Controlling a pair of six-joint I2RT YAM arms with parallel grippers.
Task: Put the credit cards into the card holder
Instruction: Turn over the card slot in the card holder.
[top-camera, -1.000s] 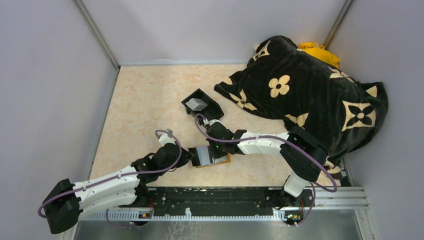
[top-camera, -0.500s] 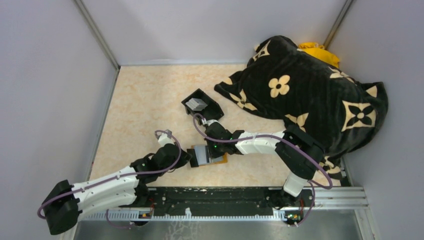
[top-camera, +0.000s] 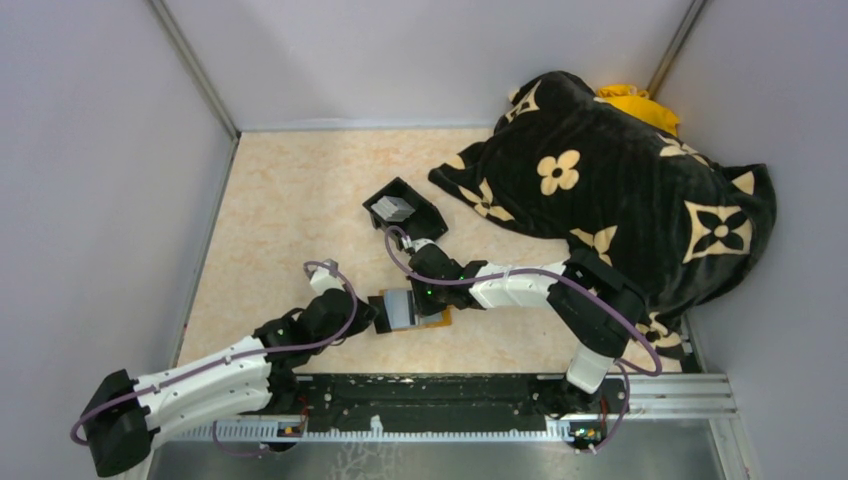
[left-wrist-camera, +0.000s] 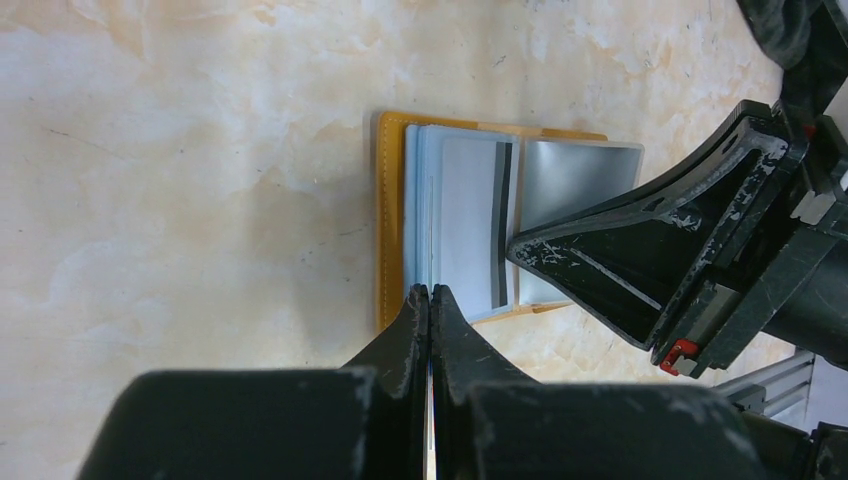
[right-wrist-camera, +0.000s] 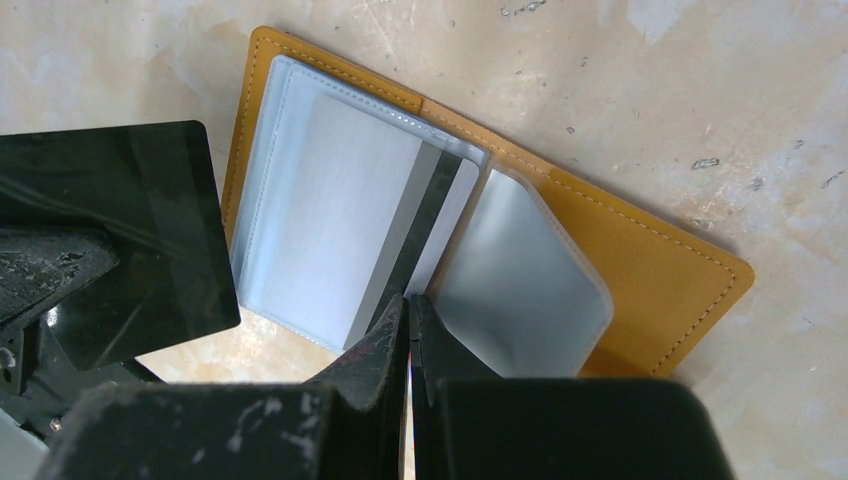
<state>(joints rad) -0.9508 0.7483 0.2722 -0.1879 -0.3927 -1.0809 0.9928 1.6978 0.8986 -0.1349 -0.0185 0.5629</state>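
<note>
The card holder (top-camera: 441, 318) lies open on the table, its orange-tan cover (right-wrist-camera: 650, 262) under pale blue-grey pockets. A pale credit card (right-wrist-camera: 352, 215) with a dark stripe lies over the left pocket; whether it sits inside the sleeve I cannot tell. The right-hand pocket flap (right-wrist-camera: 520, 275) stands lifted. My right gripper (right-wrist-camera: 408, 298) is shut, with its tips on the card's striped end. My left gripper (left-wrist-camera: 430, 290) is shut too, tips beside the holder, holding a black card. More pale credit cards (top-camera: 392, 208) lie in a black box (top-camera: 425, 214).
A large black blanket with tan flower marks (top-camera: 620, 190) covers the right side of the table, with something yellow (top-camera: 635, 103) behind it. Grey walls close off the left, back and right. The two grippers' fingers (left-wrist-camera: 620, 250) are about a card's width apart.
Both grippers and the card holder have shifted a little to the left. Both stay shut.
</note>
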